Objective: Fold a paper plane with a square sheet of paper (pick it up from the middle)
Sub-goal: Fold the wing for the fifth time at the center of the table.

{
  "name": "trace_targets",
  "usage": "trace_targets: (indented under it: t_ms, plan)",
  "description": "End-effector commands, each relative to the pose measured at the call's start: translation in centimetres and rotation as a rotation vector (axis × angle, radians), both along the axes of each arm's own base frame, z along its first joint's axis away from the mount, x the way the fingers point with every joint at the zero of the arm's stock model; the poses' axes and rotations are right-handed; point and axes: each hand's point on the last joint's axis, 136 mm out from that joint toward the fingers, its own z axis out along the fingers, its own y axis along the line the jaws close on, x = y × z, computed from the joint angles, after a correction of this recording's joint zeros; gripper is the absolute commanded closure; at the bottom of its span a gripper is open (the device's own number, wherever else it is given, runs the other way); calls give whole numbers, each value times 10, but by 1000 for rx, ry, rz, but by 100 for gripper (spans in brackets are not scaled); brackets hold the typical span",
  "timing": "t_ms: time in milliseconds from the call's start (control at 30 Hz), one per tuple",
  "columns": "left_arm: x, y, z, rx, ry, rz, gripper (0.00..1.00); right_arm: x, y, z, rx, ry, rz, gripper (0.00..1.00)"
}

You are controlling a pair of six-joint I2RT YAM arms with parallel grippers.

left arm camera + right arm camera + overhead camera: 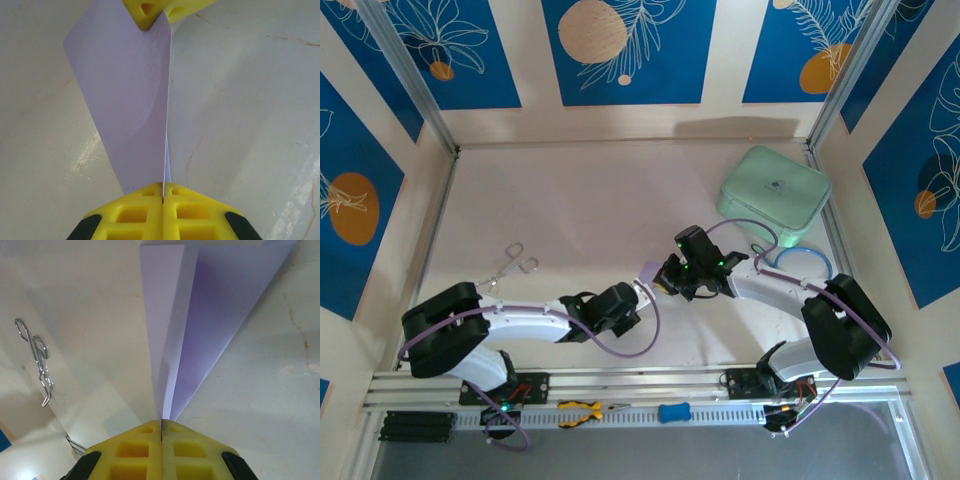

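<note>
The pale lavender sheet of paper point(649, 272) hangs above the table between my two grippers, folded lengthwise into a slim pointed paper plane shape. My left gripper point(638, 292) is shut on one end. In the left wrist view the paper point(130, 100) runs up from the closed jaws point(163, 184) to the other arm's yellow fingertips point(147, 11). My right gripper point(666, 280) is shut on the opposite end. In the right wrist view the folded layers point(210, 315) fan out from the closed jaws point(162, 422) with a centre crease.
A mint-green rounded case point(775, 192) sits at the back right, with a pale blue ring point(802, 263) just in front of it. Metal forceps point(510, 265) point(37, 360) lie on the left. Yellow-handled pliers point(580, 412) rest on the near rail. Walls enclose the table.
</note>
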Motion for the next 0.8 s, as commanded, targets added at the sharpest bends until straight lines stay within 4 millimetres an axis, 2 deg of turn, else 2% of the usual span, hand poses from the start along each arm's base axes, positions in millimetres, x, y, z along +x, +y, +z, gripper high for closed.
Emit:
trace_targets:
  t_ms: [0, 133, 233, 367, 567, 767]
  plan:
    - [1, -1, 0, 13, -1, 10, 97, -3, -3, 1, 2, 14, -4, 99]
    - [-1, -1, -2, 0, 23, 21, 100, -4, -4, 1, -1, 10, -5, 97]
    - [-4, -6, -2, -50, 72, 33, 100, -4, -9, 2, -19, -2, -16, 86]
    - [-6, -13, -1, -168, 213, 64, 100, -4, -25, 8, -65, -39, -54, 73]
    - [-7, -22, -8, -270, 441, 113, 100, -7, -53, 14, -85, -89, -128, 69]
    - [-10, -30, -14, -299, 527, 97, 100, -13, -71, 17, -84, -112, -174, 68]
